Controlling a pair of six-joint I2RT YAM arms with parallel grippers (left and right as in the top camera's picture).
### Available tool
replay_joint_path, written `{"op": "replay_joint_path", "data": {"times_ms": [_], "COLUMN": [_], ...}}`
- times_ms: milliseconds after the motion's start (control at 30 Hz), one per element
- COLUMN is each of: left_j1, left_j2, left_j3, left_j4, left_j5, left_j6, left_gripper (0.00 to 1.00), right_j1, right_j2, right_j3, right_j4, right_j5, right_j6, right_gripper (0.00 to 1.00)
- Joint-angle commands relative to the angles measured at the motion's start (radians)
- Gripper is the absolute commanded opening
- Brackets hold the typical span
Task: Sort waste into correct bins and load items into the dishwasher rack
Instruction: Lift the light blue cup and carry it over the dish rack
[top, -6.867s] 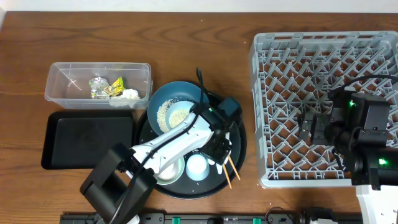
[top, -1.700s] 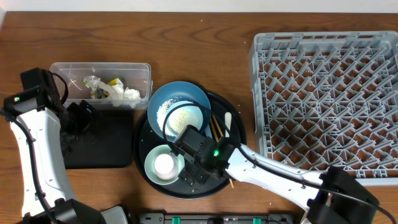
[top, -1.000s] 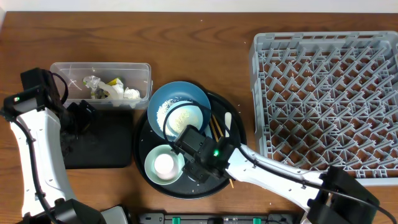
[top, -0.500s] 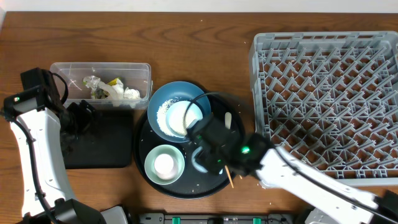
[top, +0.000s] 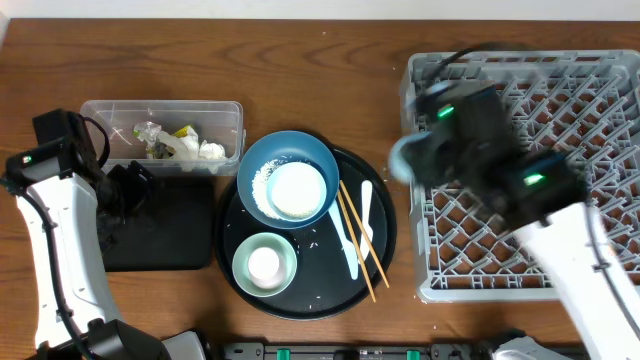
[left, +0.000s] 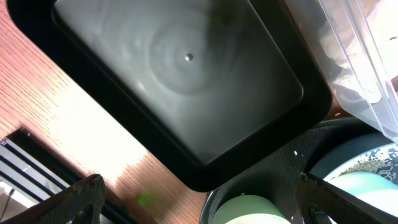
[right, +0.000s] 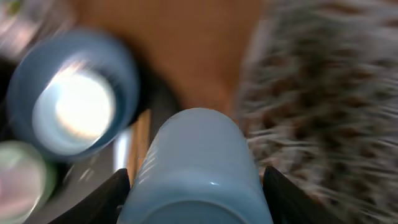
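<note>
The right gripper (right: 196, 186) is closed on a pale-blue cup (right: 196, 165), one finger on each side of it. From overhead the arm and cup are blurred, at the left edge of the grey dish rack (top: 520, 90), which fills the right end of the table (top: 330, 60). The left gripper (top: 125, 188) hangs with its jaws wide apart and nothing between them, over the left end of the shallow black rectangular tray (top: 170, 235) near the table's left edge. Just behind that tray stands the clear tub (top: 100, 112), holding a yellow-green packet (top: 186, 132), a white tissue (top: 210, 151) and a clear wrapper (top: 148, 131). Mid-table sits a round black tray (top: 325, 285). At its back, the dark-blue bowl (top: 270, 150) holds a white dish (top: 298, 190) and rice grains (top: 261, 180). A few more grains lie loose on the round tray. At the tray's front left, a pale-green bowl (top: 243, 262) has a white cup (top: 264, 265) inside it. On the tray's right side lie the wooden chopsticks (top: 362, 245) and a white spoon (top: 352, 255), side by side and slanting toward the front edge.
</note>
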Motion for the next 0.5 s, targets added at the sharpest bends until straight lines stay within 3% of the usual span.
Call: {"op": "replay_joint_path", "data": {"times_ms": [0, 267, 467], "left_j1": [0.002, 0.002, 0.002], "left_j2": [0.002, 0.002, 0.002], "left_j3": [-0.011, -0.011, -0.011], "left_j4": [-0.003, -0.003, -0.003], "left_j5": [-0.001, -0.001, -0.001], "left_j6": [-0.003, -0.002, -0.002], "left_gripper": [0.98, 0.98, 0.98], "right_j1": [-0.157, -0.547, -0.706], "right_j2": [-0.005, 0.071, 0.164], "right_j3": [0.053, 0.071, 0.071], "right_j4": [0.005, 0.127, 0.238], "right_j5": [0.03, 0.029, 0.029], "right_j6": [-0.008, -0.063, -0.065], "right_gripper": [0.4, 0.37, 0.37]}}
